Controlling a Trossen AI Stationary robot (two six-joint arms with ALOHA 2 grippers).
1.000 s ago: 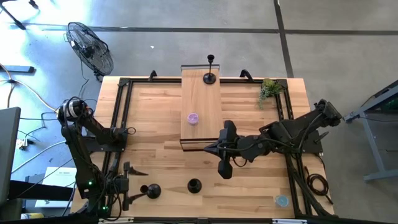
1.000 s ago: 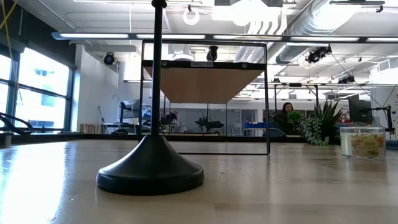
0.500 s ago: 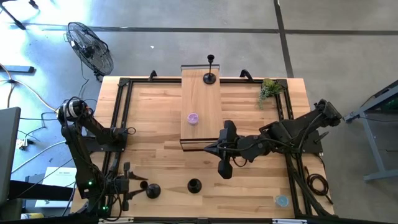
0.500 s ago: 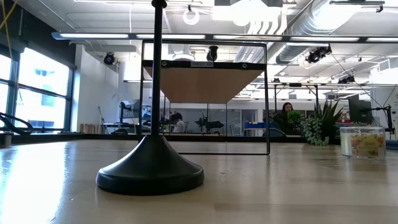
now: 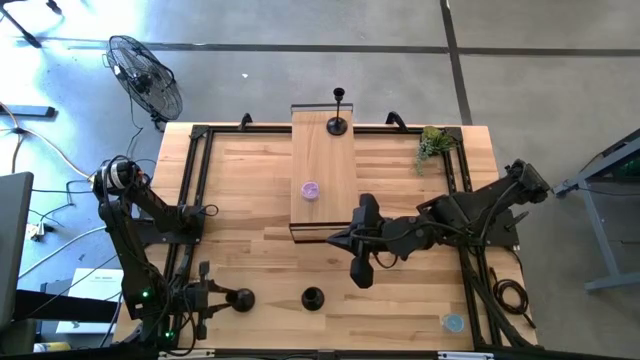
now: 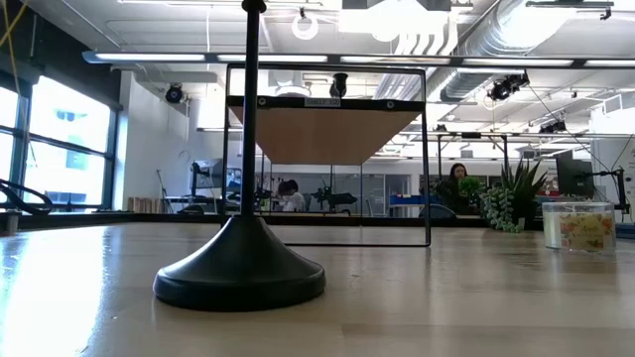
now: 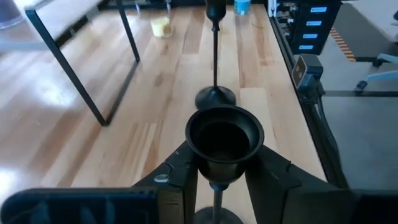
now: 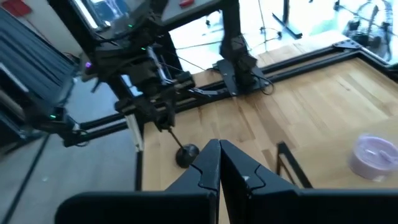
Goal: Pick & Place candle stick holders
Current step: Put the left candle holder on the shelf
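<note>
- High view — the left gripper (image 5: pixel 213 297) sits at the worktop's (image 5: pixel 250 190) near left corner, jaws clamped on a candle stick holder (image 5: pixel 240 298); another holder (image 5: pixel 313 297) stands close by.
- Left wrist view — the held holder's cup (image 7: pixel 224 138) sits between the fingers (image 7: pixel 183 171).
- Right wrist view — the right gripper (image 8: pixel 219 160) has its jaws together, empty.

- High view: the tabletop (image 5: pixel 250 190) fills the middle of the frame; a raised shelf (image 5: pixel 323 180) stands at its upper centre.
- One candle stick holder (image 5: pixel 338 124) stands at the shelf's top end; a small lidded tub (image 5: pixel 311 190) lies mid-shelf.
- A second holder (image 5: pixel 313 298) stands at lower centre.
- A third holder (image 5: pixel 241 298) stands to its left, between the left gripper's (image 5: pixel 205 299) jaws.
- The right gripper (image 5: pixel 360 272) hangs just right of centre, beside the shelf's lower end.
- A plant sprig (image 5: pixel 433 146) lies at the upper right.
- A floor fan (image 5: pixel 145 78) stands off the tabletop, upper left.
</note>
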